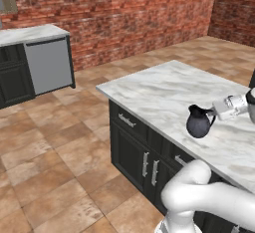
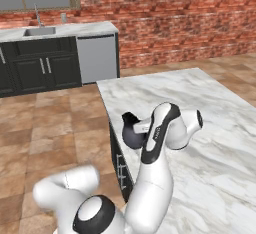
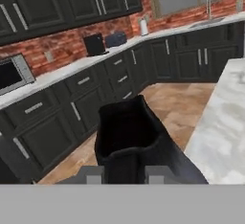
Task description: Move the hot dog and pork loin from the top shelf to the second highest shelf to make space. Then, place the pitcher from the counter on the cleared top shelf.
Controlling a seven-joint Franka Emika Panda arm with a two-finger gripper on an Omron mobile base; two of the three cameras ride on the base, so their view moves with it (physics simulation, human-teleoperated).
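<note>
My arm rises from the lower right of the left base view, bends at a white elbow, and comes back in from the right edge, wrist level over the island counter (image 1: 164,90). My claw (image 1: 215,111) points toward the left of the frame and is closed on the handle of the pitcher (image 1: 199,122), a dark round-bellied jug in the middle right of that view, near the counter's front edge. In the right base view my forearm crosses the centre of the frame and hides much of the pitcher (image 2: 131,132); only its dark body and spout show to the left of my wrist.

In the hand view the pitcher (image 3: 131,139) sits at lower centre, its open mouth toward me, right between my fingertips (image 3: 91,174). Whether its base touches the marble or hangs just above it, I cannot tell.

Beyond it, across the tile floor (image 1: 55,142), runs a wall of dark cabinets (image 3: 72,108), with a microwave (image 3: 14,73) at the left, a toaster (image 3: 115,39) at top centre, and a sink (image 2: 39,30) under the window.
</note>
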